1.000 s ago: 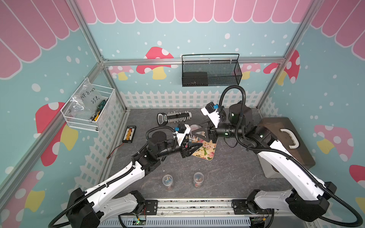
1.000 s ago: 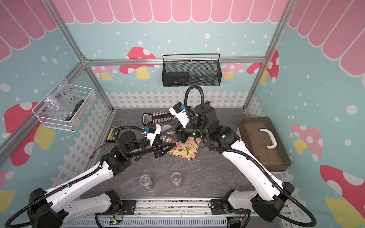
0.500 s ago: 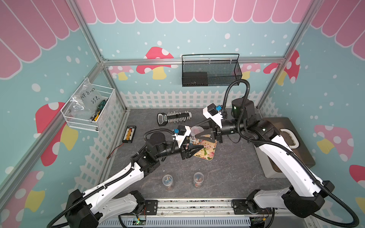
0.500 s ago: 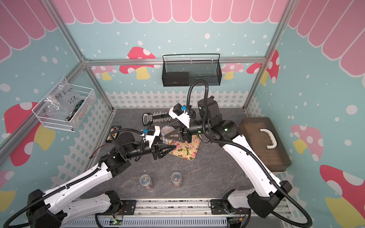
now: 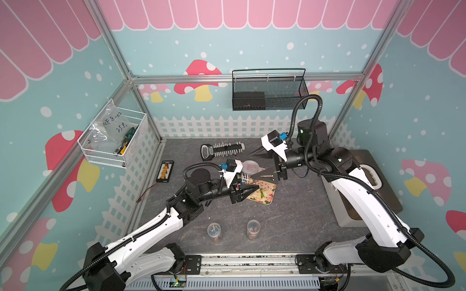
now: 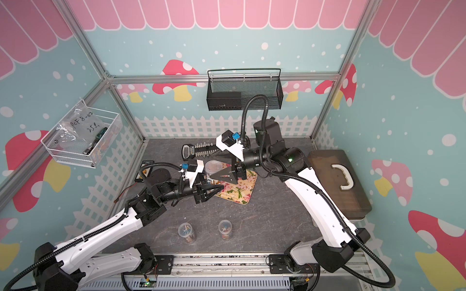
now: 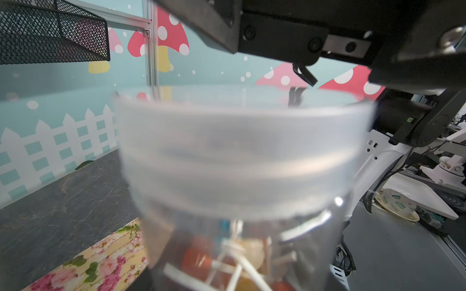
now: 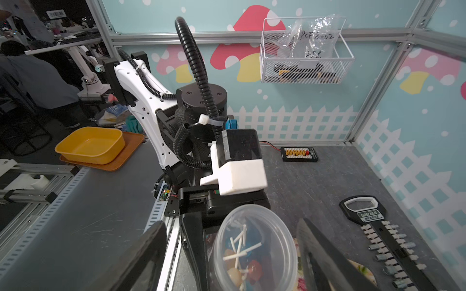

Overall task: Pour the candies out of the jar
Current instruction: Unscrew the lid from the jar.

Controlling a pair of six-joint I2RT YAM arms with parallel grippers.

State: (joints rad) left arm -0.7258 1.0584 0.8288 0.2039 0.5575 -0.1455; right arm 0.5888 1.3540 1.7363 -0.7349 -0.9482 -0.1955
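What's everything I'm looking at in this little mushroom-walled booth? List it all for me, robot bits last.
jar: one, clear, lid on, held in the middle
candies: several, orange, red and blue heads on white sticks, inside the jar
small jars: two, clear, standing at the front
floral mat: one, yellow with pink flowers, under the grippers
socket rack: one, black with silver sockets, at the back
connector board: one, black with yellow plugs, left side
wire basket: one, white, left wall
mesh basket: one, black, back wall
case: one, brown with white handle, right side
arms: two, white and black
left gripper: black, shut on the jar
right gripper: black, open, jaws either side of the lid
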